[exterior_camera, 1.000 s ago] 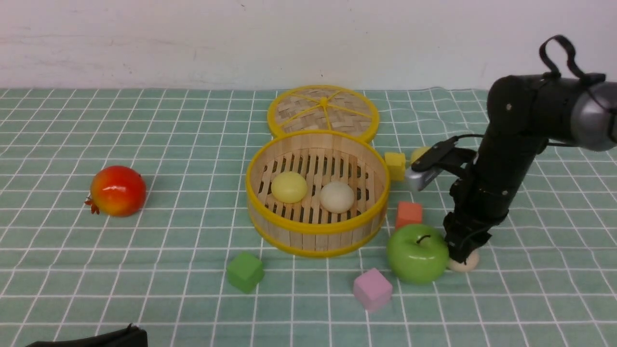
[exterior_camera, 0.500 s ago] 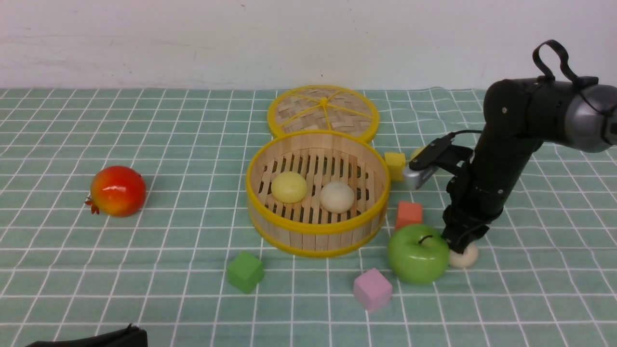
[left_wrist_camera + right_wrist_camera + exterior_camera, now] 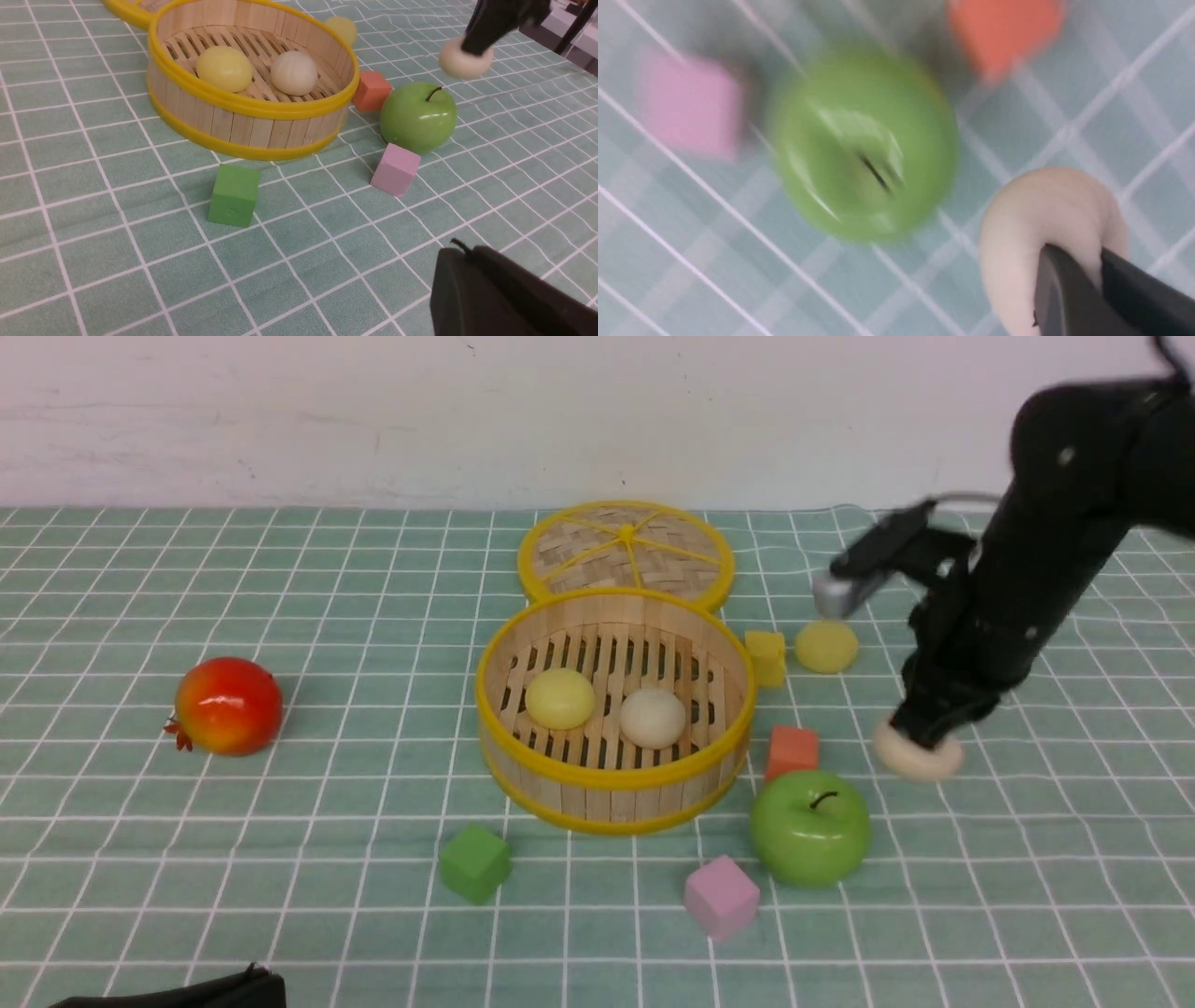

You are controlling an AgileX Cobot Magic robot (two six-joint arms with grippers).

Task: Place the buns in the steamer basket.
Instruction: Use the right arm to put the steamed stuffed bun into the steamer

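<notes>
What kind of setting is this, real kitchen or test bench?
Probably a staged robot test table, not a kitchen: a robot arm over a green checked cloth, bare white wall behind, and toy-like props such as a steamer basket and pink cube.

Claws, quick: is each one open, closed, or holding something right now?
Left claw: closed, holding nothing that shows.
Right claw: closed on the small cream-white round bun.
</notes>
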